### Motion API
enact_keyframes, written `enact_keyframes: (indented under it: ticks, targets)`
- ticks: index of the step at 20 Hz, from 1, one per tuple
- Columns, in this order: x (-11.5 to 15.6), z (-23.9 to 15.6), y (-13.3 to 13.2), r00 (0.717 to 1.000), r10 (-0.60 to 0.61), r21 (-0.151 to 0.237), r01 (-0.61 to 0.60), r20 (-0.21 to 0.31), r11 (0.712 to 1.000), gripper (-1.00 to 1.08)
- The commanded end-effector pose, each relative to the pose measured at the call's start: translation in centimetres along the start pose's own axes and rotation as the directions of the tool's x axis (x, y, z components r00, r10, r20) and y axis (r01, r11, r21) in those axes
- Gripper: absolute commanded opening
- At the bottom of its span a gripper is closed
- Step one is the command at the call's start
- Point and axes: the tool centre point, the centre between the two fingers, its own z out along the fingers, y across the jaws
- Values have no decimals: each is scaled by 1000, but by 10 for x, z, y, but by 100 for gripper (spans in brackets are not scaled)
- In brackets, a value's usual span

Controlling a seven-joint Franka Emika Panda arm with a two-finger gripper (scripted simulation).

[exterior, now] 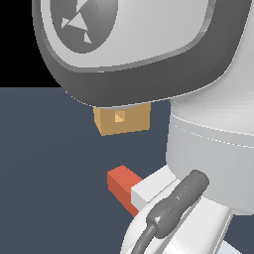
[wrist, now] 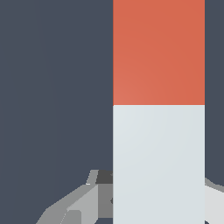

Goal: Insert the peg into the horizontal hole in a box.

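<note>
- We see the peg point(wrist: 158, 109) filling much of the wrist view, with its red half running away from the camera and its grey-white half nearer the claw point(wrist: 155, 197).
- The claw's fingers point(wrist: 76, 203) show on either side of the white half, close against it; we judge it is closed on the peg, though the contact itself is hidden behind the bar.
- In the exterior view the peg point(exterior: 130, 188) sits below the box point(exterior: 124, 120), red end leading, with a clear gap of dark desk point(exterior: 49, 173) between them. Much of the arm blocks that view.
- The hole point(exterior: 119, 117) shows on the box's face, partly shaded.
- To do this step well, we should bring the red end level with the hole, square the bar's axis to the face, then push straight and slowly.
- The fit looks tight, so any tilt would likely jam the tip on the rim.
</note>
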Motion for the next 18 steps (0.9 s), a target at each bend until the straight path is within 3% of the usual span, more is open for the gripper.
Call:
enact_keyframes:
  ticks: [1,18]
  targets:
    - [0,0,0,1000,0,0,0,1,1000,-100]
    - [13,-3,4,1000,17,0,-17,0,1000,-100]
